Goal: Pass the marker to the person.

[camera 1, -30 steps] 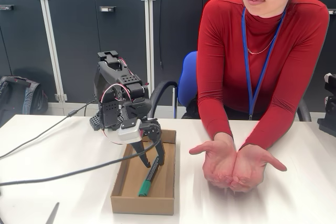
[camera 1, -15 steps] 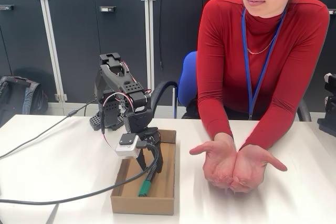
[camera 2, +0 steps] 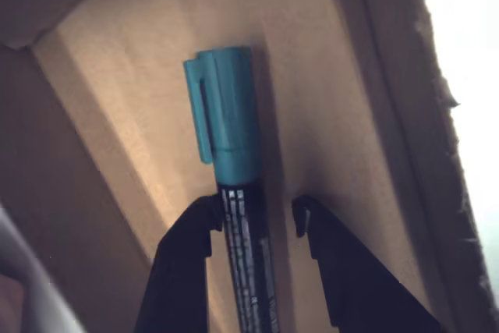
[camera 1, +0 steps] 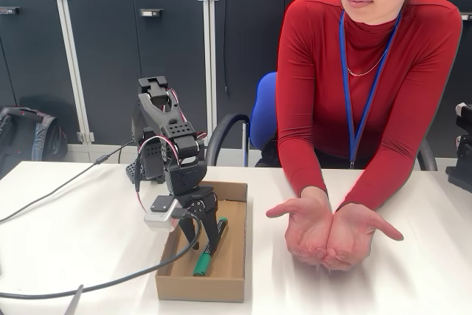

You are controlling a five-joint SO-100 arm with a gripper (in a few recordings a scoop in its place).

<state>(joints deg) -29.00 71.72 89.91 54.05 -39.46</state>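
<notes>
White tabletop (camera 1: 88, 212) stretches smooth around a shallow brown cardboard box (camera 1: 177, 285). Behind it sits the person (camera 1: 369, 94) in a red ribbed top, face cut off by the frame, both hands (camera 1: 332, 230) cupped palm-up as before. Since a second ago our black arm (camera 1: 166, 145) has folded lower, and the gripper (camera 1: 212, 240) has dropped into the box. Its fingers straddle the marker (camera 1: 207, 254), which lies flat on the box floor near the middle. In the wrist view the dark fingers (camera 2: 187, 263) stand narrowly apart, one touching the black barrel (camera 2: 245, 263), the other just clear; the green cap (camera 2: 226, 115) is ridged with a clip.
</notes>
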